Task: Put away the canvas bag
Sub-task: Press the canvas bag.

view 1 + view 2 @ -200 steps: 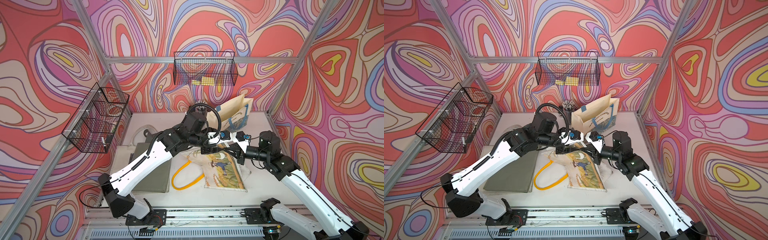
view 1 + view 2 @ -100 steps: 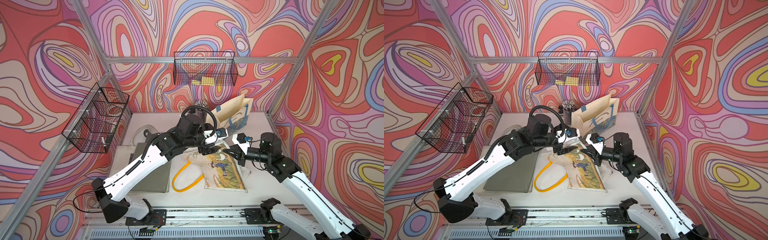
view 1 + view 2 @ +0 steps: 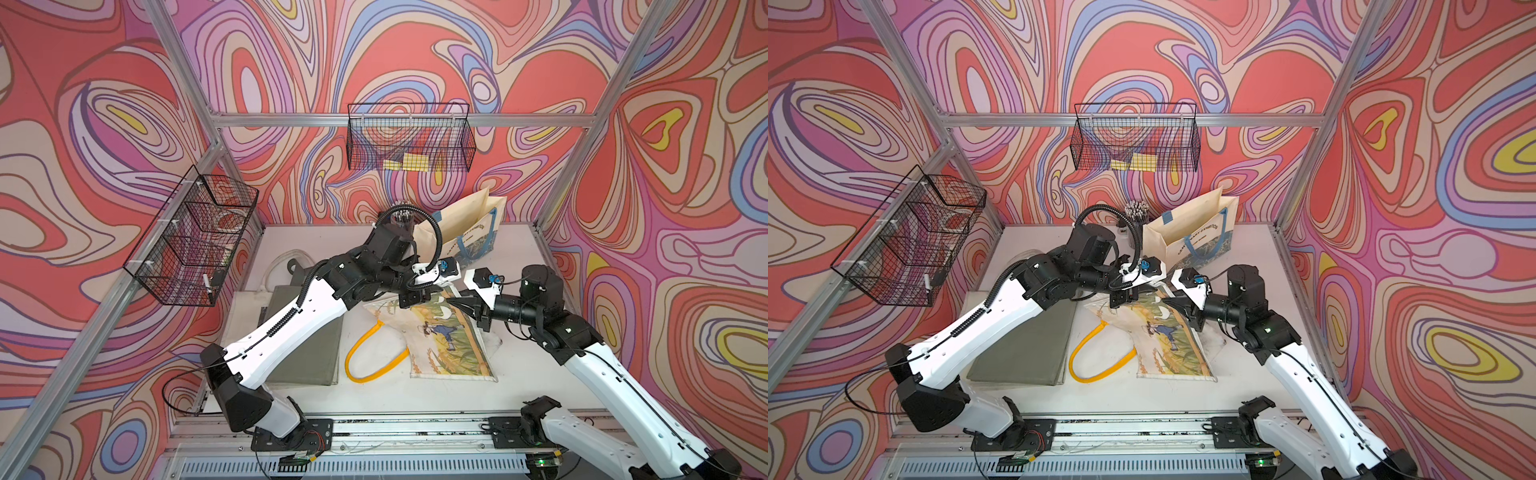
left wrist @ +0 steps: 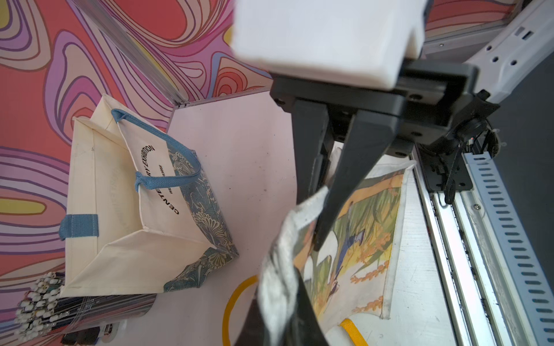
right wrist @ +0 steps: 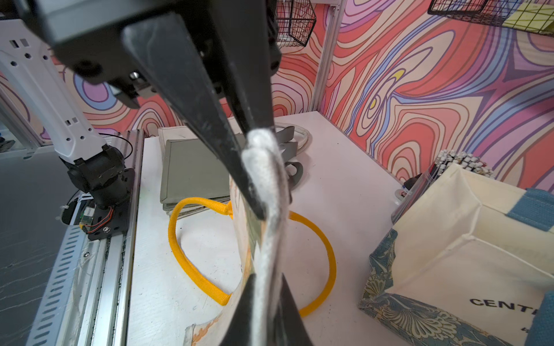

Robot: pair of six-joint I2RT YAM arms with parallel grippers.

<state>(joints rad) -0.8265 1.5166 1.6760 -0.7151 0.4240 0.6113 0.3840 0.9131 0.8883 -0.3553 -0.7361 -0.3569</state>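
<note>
Cream illustrated canvas bag with yellow loop handle (image 3: 451, 345) hangs by its hem over the white table (image 3: 519, 386), toward 4 o'clock of centre. Left gripper (image 3: 413, 297) is clamped on its 12 o'clock hem. Right gripper (image 3: 459, 306) straddles the hem at 1 o'clock; whether it grips cannot be told.

Top cams high, front, down on whole table (image 3: 519, 386); wrist cams close on canvas bag (image 4: 374, 227).
</note>
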